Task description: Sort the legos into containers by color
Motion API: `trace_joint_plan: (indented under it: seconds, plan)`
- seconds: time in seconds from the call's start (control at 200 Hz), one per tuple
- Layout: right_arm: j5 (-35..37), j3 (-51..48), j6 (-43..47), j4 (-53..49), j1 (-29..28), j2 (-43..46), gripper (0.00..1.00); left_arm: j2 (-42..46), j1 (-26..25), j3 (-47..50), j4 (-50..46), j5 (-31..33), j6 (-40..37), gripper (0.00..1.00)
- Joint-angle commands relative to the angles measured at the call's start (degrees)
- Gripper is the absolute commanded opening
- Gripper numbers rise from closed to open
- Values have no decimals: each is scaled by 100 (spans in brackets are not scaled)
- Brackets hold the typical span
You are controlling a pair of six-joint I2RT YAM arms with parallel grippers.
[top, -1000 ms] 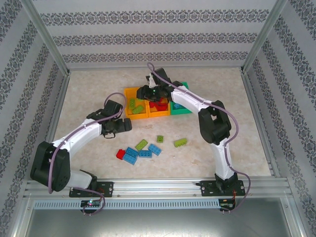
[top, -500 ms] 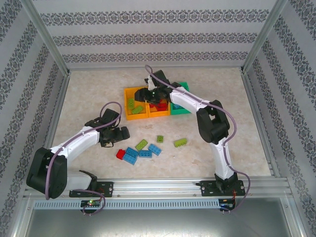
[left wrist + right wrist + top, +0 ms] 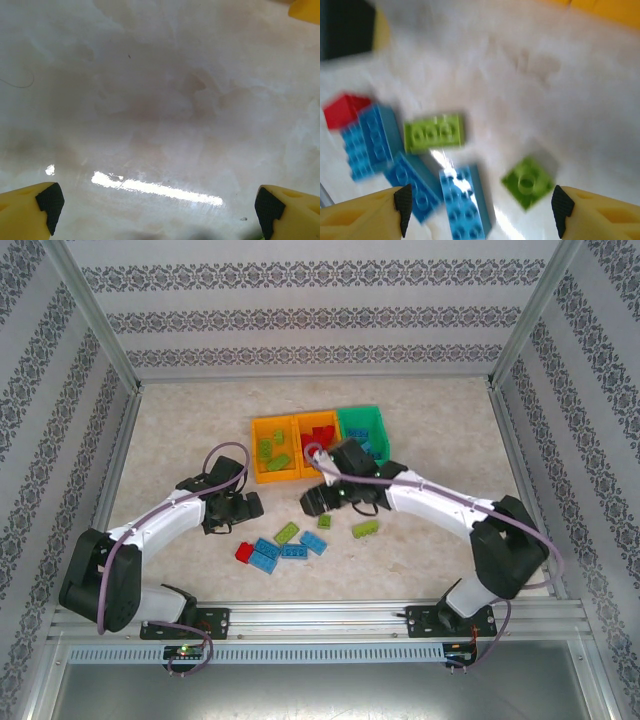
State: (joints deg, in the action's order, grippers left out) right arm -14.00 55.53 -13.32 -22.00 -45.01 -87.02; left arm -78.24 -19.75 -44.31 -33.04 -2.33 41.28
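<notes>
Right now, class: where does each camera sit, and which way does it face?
Top external: above, behind both arms, looking down on them and the bins.
Left wrist: faces bare table; left tool at the bottom edge.
Right wrist: faces loose legos; right tool at the bottom edge.
Shared: top and right wrist show those legos.

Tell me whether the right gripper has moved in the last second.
Yes. The right gripper has left the left bin and come toward the near edge, now open above the loose legos.
</notes>
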Motion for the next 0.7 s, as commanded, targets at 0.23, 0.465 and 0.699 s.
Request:
trace_joint_plan:
  seconds: [0.23, 0.465, 0.699]
  plan:
    - [603, -706, 547, -85, -715, 227, 75, -104, 15, -114, 29, 11, 114, 100]
    - [609, -612, 598, 135, -910, -140, 71, -82, 9, -40, 21, 7, 151, 100]
    - [763, -321, 770, 45, -1056, -691, 70, -98, 11, -37, 43, 13, 147, 100]
